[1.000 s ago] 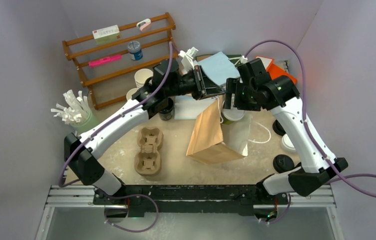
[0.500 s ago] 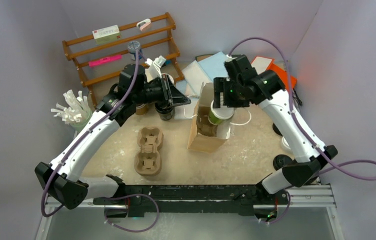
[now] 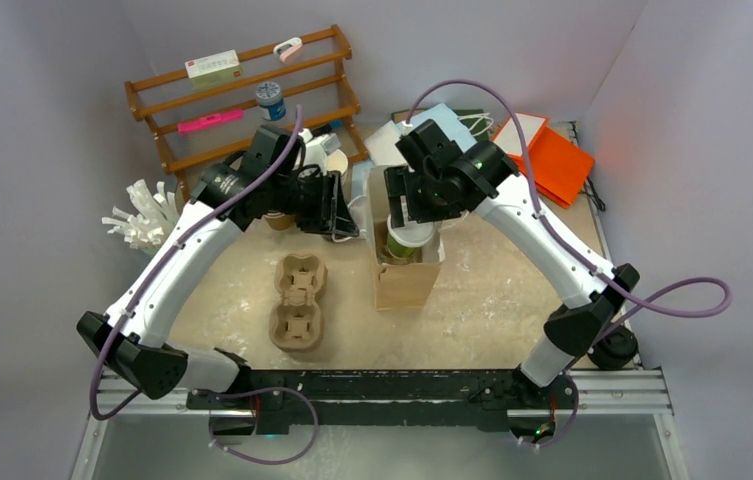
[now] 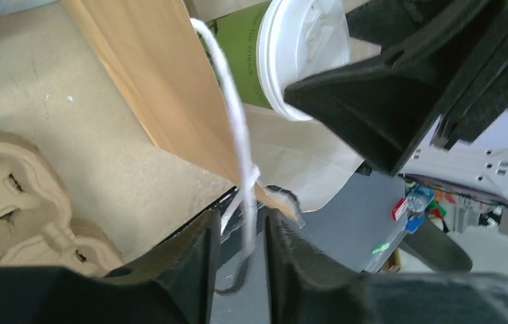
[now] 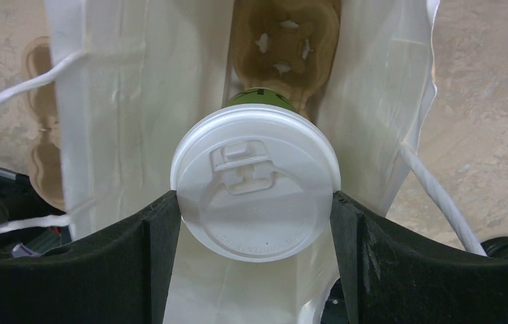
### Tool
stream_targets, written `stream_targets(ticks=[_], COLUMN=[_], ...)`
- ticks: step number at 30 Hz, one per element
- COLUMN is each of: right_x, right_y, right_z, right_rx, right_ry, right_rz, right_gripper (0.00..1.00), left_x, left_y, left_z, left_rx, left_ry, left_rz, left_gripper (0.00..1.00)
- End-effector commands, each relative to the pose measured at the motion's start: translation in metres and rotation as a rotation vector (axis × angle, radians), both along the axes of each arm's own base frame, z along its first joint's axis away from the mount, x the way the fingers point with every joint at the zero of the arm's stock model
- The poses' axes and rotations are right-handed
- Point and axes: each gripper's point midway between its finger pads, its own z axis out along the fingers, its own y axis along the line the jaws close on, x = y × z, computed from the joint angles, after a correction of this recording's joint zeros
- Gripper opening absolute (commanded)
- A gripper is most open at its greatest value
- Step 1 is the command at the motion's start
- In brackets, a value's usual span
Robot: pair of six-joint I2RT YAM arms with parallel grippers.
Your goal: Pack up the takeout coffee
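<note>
One coffee cup between the right jaws

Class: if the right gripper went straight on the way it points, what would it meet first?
Straight down, the lidded cup in the right gripper would likely meet the pulp tray at the bottom of the open paper bag; depth inside is unclear.

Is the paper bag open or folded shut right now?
Open: bag mouth spread, pulp tray visible at its bottom.

Green cup, white lid; bag kraft-brown outside, white inside; pulp tray brown
</note>
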Motion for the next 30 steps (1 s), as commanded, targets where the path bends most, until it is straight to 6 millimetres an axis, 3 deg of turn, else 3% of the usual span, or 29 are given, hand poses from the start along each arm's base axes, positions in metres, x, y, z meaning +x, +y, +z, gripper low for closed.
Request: stream_targets(ticks=[1,4,10,15,18,23,30], right_x=[-0.006,-0.010,-0.013,-0.014,-0.016,-0.017,-0.022], right_y=[0.015,0.020,0.017,0.012,0.010,0.007,0.010], right_z=[0.018,0.020,0.025,0.031,0.031,0.027,0.021], right_rx=[0.014,0.025,0.067,0.107,0.128,0.106,0.096], right_ry=[-0.054,-0.068,-0.106,-0.149,-0.151,-0.130,-0.086], right_rz=[0.052,0.073,0.065,0.026,0.003,-0.007,0.012], right_gripper=[0.37,0.37,0.36,0.36,0.36,0.36,0.36], left_x=[0.012,0.033,0.092,0.136,0.143,0.143,0.160], left_y=[0.022,0.025,0.039,0.008,-0.013,-0.031,-0.046], left_z=[0.012,0.039,0.073,0.077,0.090,0.073,0.035], left_rx=[0.114,0.126,0.118,0.009,-0.123,-0.203,-0.190], left_ry=[-0.081,-0.192,-0.372,-0.500,-0.662,-0.827,-0.794], left_rz=[0.021,0.048,0.131,0.001,-0.084,-0.235,-0.342], left_gripper=[0.47,0.67,0.73,0.70,0.71,0.74,0.73])
